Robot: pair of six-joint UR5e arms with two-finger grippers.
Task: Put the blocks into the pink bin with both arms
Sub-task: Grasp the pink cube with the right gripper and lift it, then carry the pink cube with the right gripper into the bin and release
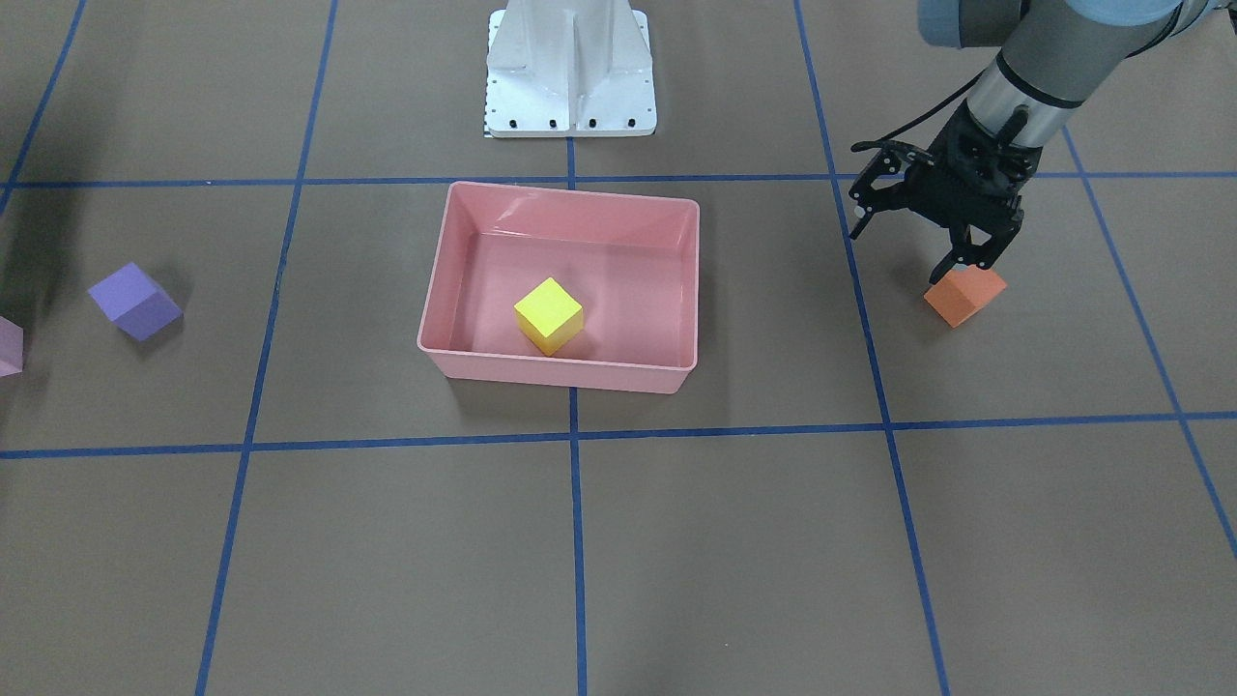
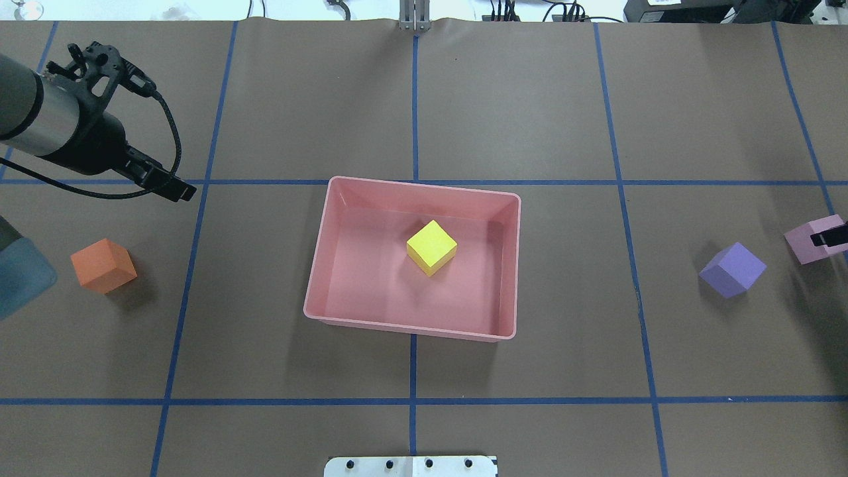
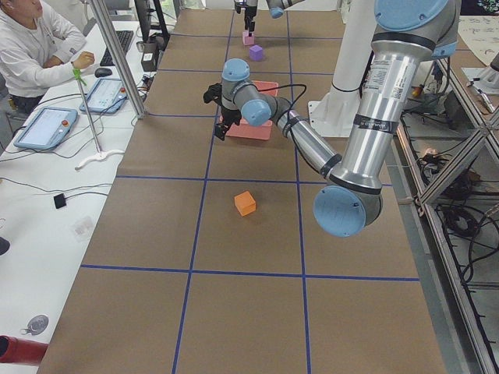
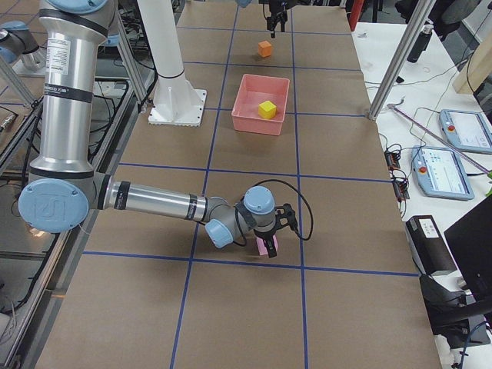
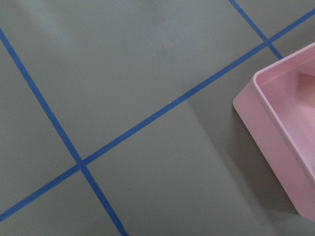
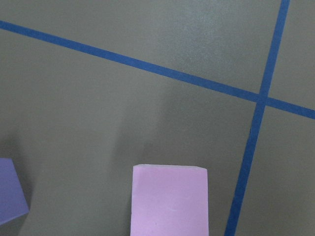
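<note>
The white base (image 2: 411, 466) sits at the bottom edge of the overhead view. Just beyond it, at centre frame, the bin (image 2: 411, 329) holds the yellow block (image 2: 431, 247), loose on its floor and a little toward the far wall. One of four is in.

In the same row lie the orange block (image 2: 103, 265) at mid left, the purple block (image 2: 732, 269) at mid right and the pink block (image 2: 807, 244) at the right edge. All three are on the table, well apart from the bin.

The right gripper (image 4: 267, 234) is down at the pink block. A black finger crosses the block at the frame edge, but the claw has not closed on it.

Farthest, at upper left, the left gripper (image 1: 964, 259) hangs raised, fingers parted and empty. It is apart from the orange block, though the front view overlaps them.

Risks, as I judge them:
- A pinch off the pink block's centre could twist it or push it away.
- The purple block lies between the pink block and the bin, so a low carry could knock it.
- The orange block sits skewed to the tape lines, so fingers not squared to its faces may spin it.
- A block dropped onto the yellow one could bounce over the low wall.
- Both arms at the bin at once could clash.
</note>
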